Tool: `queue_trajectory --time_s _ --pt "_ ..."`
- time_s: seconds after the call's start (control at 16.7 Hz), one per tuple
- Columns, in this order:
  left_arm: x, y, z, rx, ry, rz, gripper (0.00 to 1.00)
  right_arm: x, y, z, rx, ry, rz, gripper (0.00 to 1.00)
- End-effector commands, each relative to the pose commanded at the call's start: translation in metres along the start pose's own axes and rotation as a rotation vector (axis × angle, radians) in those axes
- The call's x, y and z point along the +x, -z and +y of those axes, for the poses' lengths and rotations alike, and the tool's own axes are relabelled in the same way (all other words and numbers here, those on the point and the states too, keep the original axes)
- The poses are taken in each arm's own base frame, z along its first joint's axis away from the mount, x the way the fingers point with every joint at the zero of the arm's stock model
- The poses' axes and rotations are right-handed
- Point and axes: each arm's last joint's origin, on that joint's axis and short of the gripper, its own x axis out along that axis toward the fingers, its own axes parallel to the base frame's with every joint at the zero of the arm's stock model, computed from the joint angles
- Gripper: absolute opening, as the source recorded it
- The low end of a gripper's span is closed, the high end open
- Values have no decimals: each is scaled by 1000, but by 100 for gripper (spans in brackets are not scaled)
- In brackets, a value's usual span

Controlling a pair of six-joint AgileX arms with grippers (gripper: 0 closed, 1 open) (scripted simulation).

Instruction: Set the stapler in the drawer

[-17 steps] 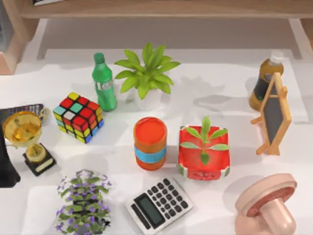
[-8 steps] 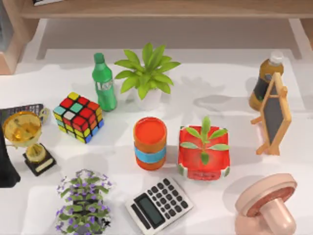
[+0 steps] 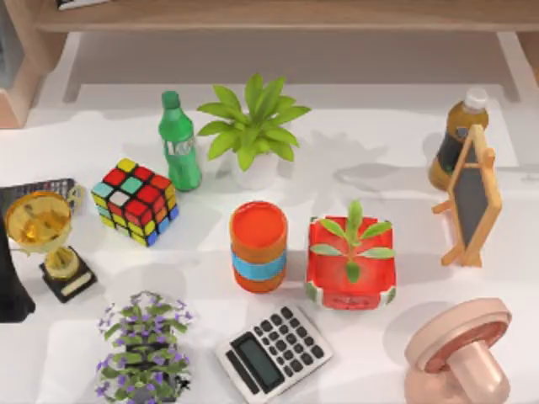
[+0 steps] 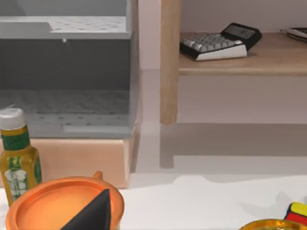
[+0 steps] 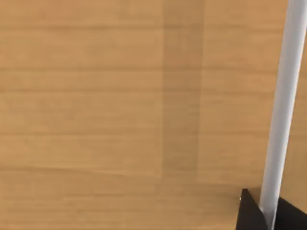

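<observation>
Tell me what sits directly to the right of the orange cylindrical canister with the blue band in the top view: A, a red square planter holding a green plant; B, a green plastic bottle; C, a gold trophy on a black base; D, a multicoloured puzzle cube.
A: in the top view the red square planter with the green plant stands just right of the orange cylindrical canister with the blue band.

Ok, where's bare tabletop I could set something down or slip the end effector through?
Free: the back strip behind the potted plant and green bottle, and the gap between that plant and the brown bottle. Crowded: the front row, from purple flowers through calculator to pink mushroom-shaped object, and the trophy beside the cube.
</observation>
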Motion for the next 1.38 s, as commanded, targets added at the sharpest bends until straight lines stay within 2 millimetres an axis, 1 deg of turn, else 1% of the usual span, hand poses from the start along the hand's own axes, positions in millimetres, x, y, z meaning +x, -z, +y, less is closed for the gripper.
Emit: queue_trajectory --time_s 0.06,0.18,0.42,0.54,0.78,0.9,1.02,1.26,1.38 --pt "0 0 0 0 0 0 100 1 -1 1 -1 -1 -1 0" --pt "0 0 0 0 0 0 100 12 -2 5 7 -18 -2 0" --pt "0 0 0 0 0 0 100 49 5 -5 -12 20 2 0" --pt "0 0 0 0 0 0 100 61 1 -1 -2 3 1 0" --pt "0 0 0 0 0 0 100 61 2 0 4 -3 5 0" --pt "0 0 0 0 0 0 100 66 1 1 4 -6 0 0" --pt "0 0 0 0 0 0 100 78 1 2 3 -7 -4 0" --pt "0 0 0 0 0 0 100 112 3 0 -2 0 3 0" --pt "0 0 0 0 0 0 100 123 2 -1 2 -2 5 0"
